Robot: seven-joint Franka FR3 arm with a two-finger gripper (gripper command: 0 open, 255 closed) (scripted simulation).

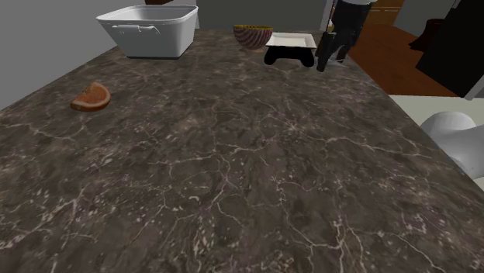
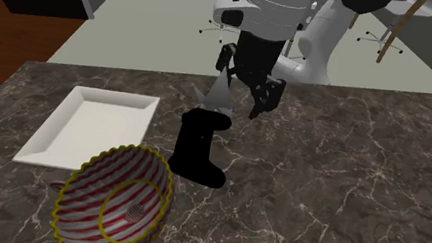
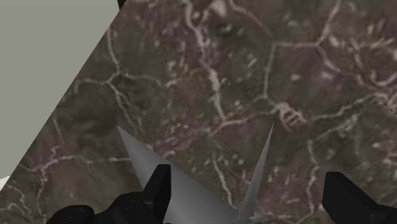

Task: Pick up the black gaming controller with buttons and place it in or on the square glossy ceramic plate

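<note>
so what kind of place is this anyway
Likely a kitchen in a house: a long dark veined counter, with a striped bowl, a white square plate and a white tub set on it.

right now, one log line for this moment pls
gripper: open, beside controller | controller: on counter, not held | plate: next to controller

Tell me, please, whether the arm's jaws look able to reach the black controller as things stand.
Probably yes: the open jaws hang just beside the black controller's end, where only a grey spiky shape shows; the white plate and striped bowl lie on its other side.
</note>
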